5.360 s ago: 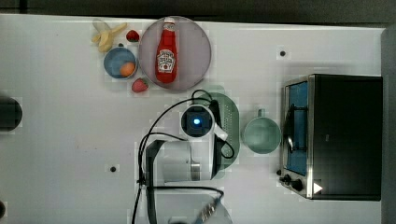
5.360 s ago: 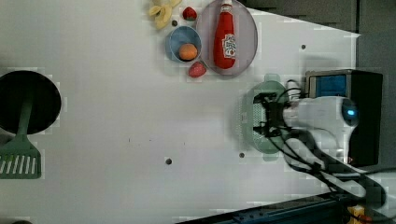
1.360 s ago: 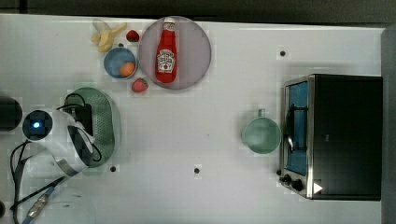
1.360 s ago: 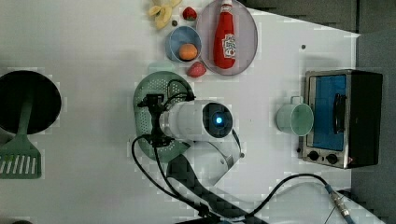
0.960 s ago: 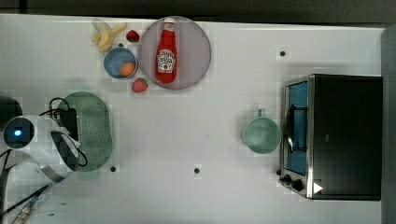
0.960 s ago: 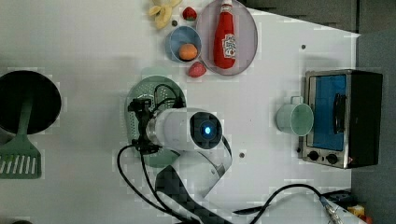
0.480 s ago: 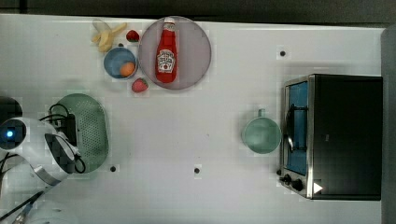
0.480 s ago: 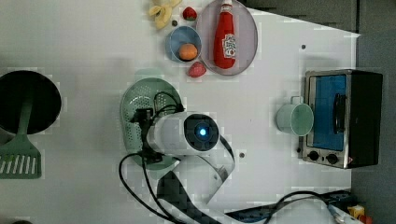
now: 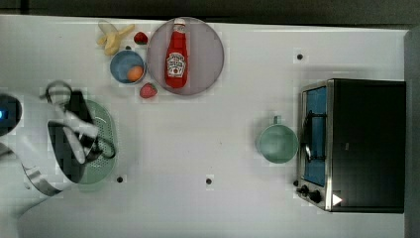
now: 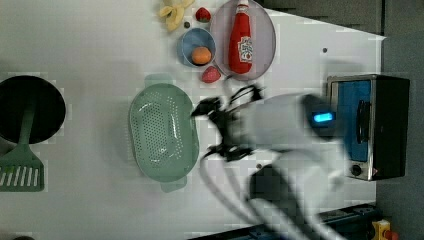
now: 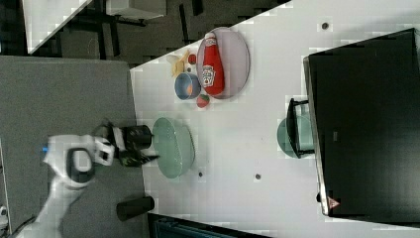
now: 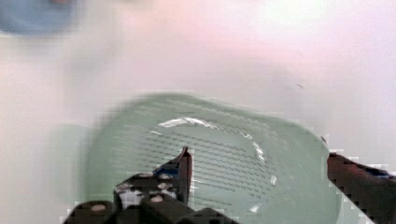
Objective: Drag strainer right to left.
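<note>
Strainer point(image 10: 163, 131) lies on the white table point(image 9: 213, 134), toward the top view's left end, well apart from the mint cup point(image 9: 277, 143) beside the toaster oven point(image 9: 354, 145). Gripper point(image 12: 254, 179) hangs above the strainer's perforated bowl with fingers point(image 12: 184, 170) spread wide, nothing between them; motion blur makes it hard to say whether any finger touches the rim. In the left view, the arm point(image 10: 285, 125) sits just beside the strainer's right edge. Ketchup bottle point(image 9: 176, 54) rests on the round plate point(image 9: 208, 54); blue bowl point(image 9: 127, 66) holds an orange.
</note>
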